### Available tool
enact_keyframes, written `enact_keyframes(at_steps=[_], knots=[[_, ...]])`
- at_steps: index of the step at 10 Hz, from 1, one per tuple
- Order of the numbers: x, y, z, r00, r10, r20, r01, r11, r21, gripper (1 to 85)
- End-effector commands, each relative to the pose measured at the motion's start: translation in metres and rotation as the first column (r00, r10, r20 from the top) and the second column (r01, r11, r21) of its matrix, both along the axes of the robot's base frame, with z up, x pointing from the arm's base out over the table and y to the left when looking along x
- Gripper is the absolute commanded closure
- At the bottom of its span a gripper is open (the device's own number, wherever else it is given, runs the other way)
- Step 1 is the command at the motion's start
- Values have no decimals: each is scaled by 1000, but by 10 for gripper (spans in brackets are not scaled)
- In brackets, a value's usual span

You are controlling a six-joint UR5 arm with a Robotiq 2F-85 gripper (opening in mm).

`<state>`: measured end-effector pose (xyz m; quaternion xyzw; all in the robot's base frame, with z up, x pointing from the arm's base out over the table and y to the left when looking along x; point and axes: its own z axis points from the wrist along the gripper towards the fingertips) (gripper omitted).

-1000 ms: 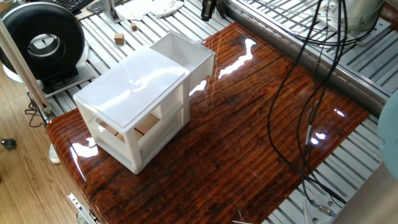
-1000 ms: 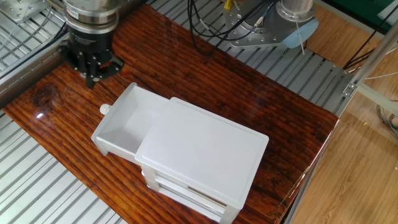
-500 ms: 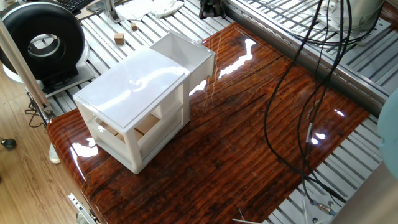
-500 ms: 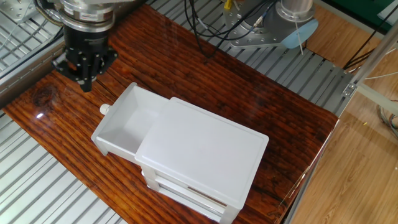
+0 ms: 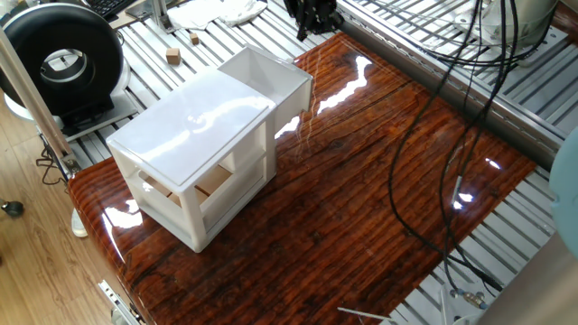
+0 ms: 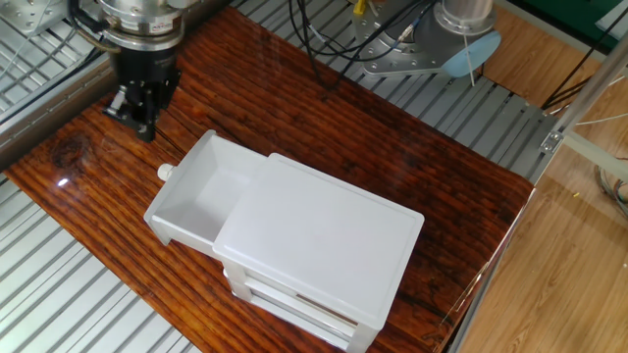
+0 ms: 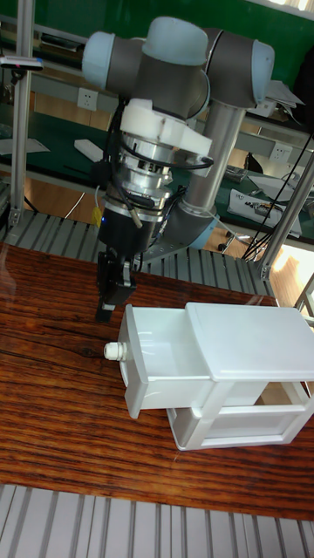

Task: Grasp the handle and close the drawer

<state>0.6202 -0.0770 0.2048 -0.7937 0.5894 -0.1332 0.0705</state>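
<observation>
Glossy white drawer [image 6: 196, 201], glossy wood table [image 6: 324, 137]

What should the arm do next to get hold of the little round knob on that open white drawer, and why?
Probably lower and shift the black two-finger gripper toward the small round white knob so the fingers straddle it. The thin-walled white upper drawer is pulled well out of the glossy white cabinet, and the gripper hangs beside the knob, apart from it, holding nothing.

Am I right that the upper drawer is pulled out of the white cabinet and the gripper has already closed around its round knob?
Not quite. The upper drawer is indeed pulled out of the white cabinet, but the gripper is not on the round knob. The other fixed view shows it hanging over the table beyond the knob, with clear space between them.
</observation>
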Motion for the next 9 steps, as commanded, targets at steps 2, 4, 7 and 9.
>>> enact_keyframes(at_steps=[2,4,7,9], knots=[[0,7,-10,990,140,24,-140,990,22,277],[3,14,-9,994,106,30,-107,993,53,210],[-6,2,-11,998,-65,-8,66,996,60,67],[-9,0,-12,994,-103,-22,105,992,64,67]])
